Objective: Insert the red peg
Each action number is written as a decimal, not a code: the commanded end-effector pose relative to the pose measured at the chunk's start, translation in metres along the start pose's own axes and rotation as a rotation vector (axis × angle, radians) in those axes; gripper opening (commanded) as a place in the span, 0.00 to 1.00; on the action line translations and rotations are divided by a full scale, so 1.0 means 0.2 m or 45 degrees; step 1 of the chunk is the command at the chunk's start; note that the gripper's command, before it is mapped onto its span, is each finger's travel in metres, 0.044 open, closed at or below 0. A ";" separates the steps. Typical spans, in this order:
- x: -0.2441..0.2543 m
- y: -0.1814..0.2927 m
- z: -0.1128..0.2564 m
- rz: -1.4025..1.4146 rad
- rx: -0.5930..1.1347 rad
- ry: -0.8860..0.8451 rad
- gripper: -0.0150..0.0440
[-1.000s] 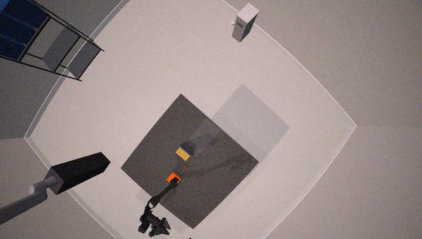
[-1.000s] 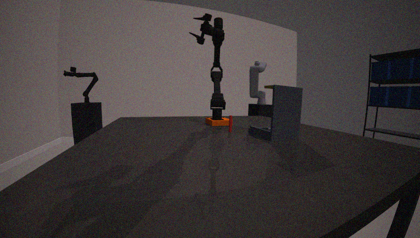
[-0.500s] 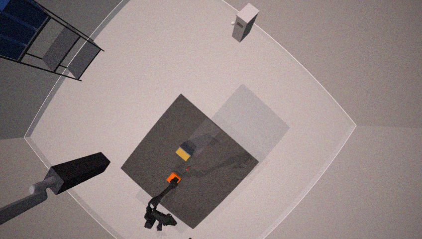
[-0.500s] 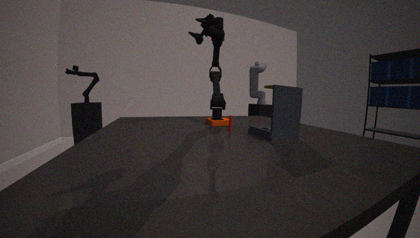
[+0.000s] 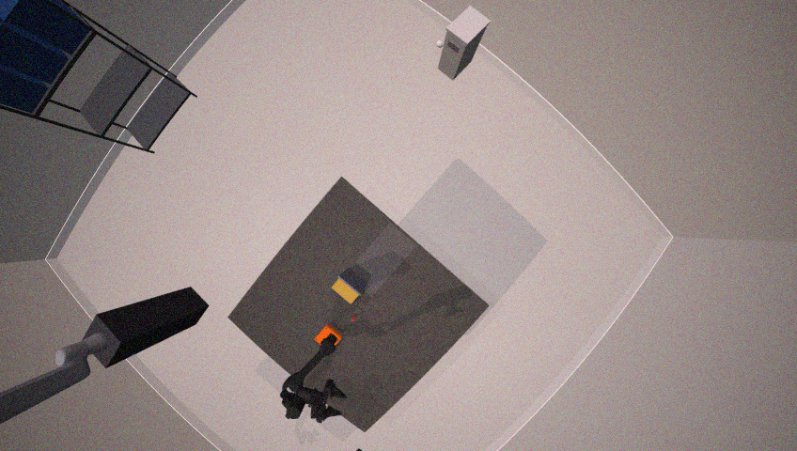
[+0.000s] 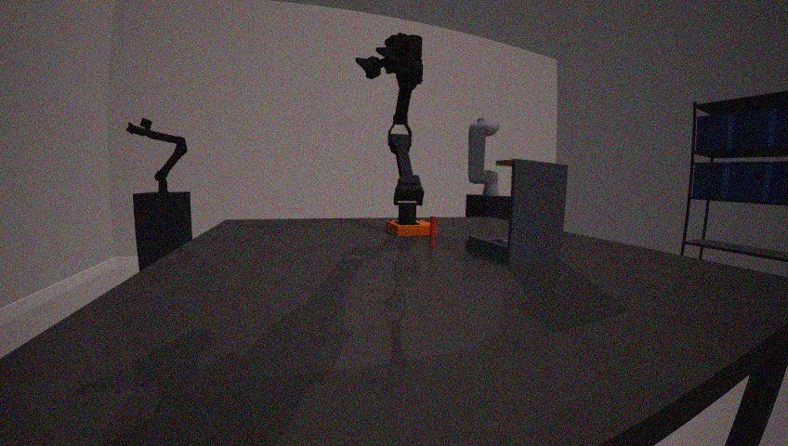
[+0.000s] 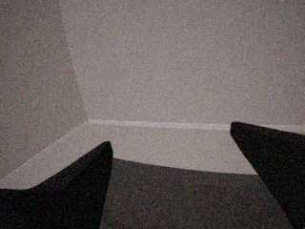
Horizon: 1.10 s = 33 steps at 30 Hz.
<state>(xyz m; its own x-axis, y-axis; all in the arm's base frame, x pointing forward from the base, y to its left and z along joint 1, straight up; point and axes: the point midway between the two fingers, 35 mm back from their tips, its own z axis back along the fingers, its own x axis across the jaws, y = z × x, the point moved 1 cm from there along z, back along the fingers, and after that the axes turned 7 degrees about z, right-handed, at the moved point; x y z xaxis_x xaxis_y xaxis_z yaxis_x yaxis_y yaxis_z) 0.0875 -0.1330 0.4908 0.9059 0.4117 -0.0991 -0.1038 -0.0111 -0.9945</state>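
The red peg (image 5: 353, 318) (image 6: 432, 230) stands upright on the table between the arm's orange base and the box. The box (image 6: 536, 210) shows a tall grey wall in the exterior view, with its yellow roof (image 5: 345, 290) (image 6: 504, 163) sticking out at the top. The roof hides the space below it in the top view, and I cannot make out the block's hole. My gripper (image 5: 343, 405) (image 6: 367, 54) (image 7: 172, 137) is open and empty, held high up and well away from the peg and box. The wrist view shows neither peg nor box.
The orange base (image 5: 324, 334) (image 6: 406, 228) stands close to the peg. The dark table (image 5: 335, 223) (image 6: 276, 353) carries the peg, box and arm. A shelf rack (image 6: 741, 204), another arm on a black pedestal (image 6: 163, 226) and a grey arm (image 6: 476, 151) stand beyond the table.
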 end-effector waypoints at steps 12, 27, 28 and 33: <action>0.28 0.22 -0.06 0.719 0.022 -0.224 1.00; 0.52 0.47 -0.07 1.416 -0.049 -0.449 1.00; 0.54 0.49 -0.07 1.462 -0.058 -0.464 1.00; 0.61 0.58 -0.06 1.690 -0.107 -0.540 1.00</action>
<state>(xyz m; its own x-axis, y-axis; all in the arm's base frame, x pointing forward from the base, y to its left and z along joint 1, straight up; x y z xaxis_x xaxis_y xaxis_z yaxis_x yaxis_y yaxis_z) 0.1839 -0.1015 0.3753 0.0706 0.3493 -0.9344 -0.7564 -0.5919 -0.2784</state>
